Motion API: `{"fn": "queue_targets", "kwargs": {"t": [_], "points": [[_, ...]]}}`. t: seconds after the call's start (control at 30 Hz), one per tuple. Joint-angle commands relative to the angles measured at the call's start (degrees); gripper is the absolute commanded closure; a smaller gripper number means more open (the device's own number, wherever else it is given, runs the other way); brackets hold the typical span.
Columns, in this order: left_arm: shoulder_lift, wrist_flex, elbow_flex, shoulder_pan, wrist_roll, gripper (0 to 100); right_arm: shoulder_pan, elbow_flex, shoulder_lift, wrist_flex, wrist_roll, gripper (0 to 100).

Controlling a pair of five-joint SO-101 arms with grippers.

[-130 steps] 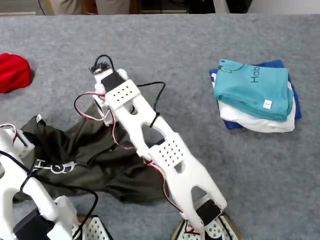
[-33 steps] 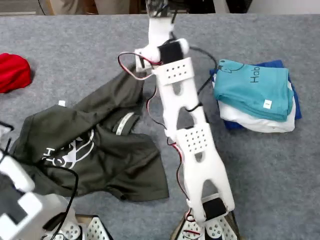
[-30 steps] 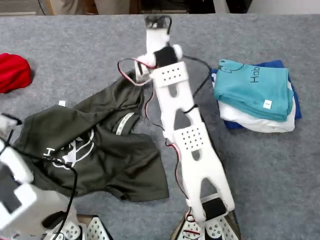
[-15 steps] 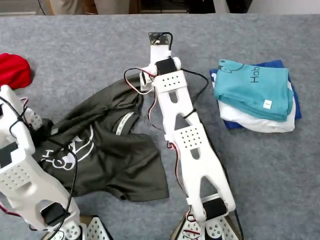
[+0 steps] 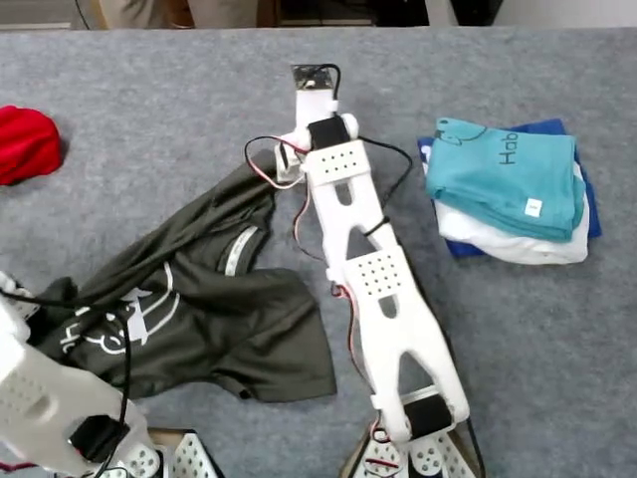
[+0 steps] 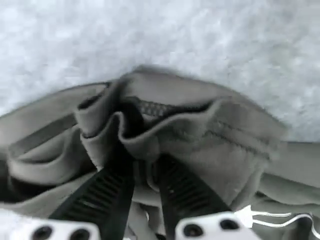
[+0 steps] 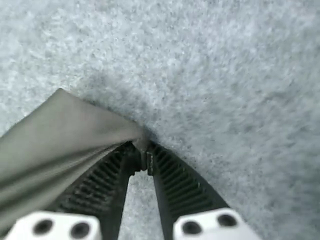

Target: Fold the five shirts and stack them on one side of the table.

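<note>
Two pincers each held one end of the same garment. The right pincer [image 7: 145,150] was closed almost fully on the very tip of a corner of the dark green shirt [image 5: 199,309], with only a sliver of cloth between its jaws. The left pincer [image 6: 143,152] was clamped on a thick bunch of several folds. The shirt lay stretched between them on the table [image 5: 518,368], so its long axis ran slantwise from one pincer to the other, with the printed chest side up near the left pincer. The half nearer the arms' bases lay fairly flat on the table. I could not tell for certain which end was the neck.

The likeliest failure, as I judged it, was the right pincer losing its thin hold if the cloth were drawn any tighter, dropping that corner. The left pincer's bunched hold could also keep the layers from spreading flat, so any fold would come out lopsided.

On the side of the right pincer away from the shirt, well apart, sat the stack of folded shirts [image 5: 508,184]. The red shirt [image 5: 26,144] lay beyond the left pincer, not yet folded.
</note>
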Motion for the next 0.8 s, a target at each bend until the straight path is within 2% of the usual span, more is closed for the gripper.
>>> {"fn": "queue_targets", "kwargs": {"t": [0.0,0.17,0.3,0.37,0.47,0.57,0.7,0.77], "points": [[-5.58,-0.62,0.18,-1.41,0.7,93,0.31,-1.45,-0.66,-0.97,0.7,99.6],[-4.26,-3.25,-4.75,2.46,15.12,69,0.13,-1.45,-0.66,-0.97,0.7,99.6],[1.8,-10.81,-13.01,2.99,27.96,69,0.22,-1.45,-0.66,-0.97,0.7,99.6],[5.93,-9.85,-18.99,3.69,29.54,70,0.22,-1.36,-0.66,-0.97,0.7,99.6],[11.12,-0.97,-30.77,5.71,29.98,70,0.22,-1.36,-0.66,-0.97,0.44,99.6],[16.04,8.97,-43.78,8.97,33.49,74,0.22,-1.36,-0.66,-0.97,0.35,99.6],[24.4,21.8,-58.81,15.47,34.99,78,0.31,-1.36,-0.57,-0.97,0.44,99.6],[28.09,23.12,-61.71,17.76,35.08,78,0.31,-1.36,-0.57,-0.97,0.62,99.6]]}}
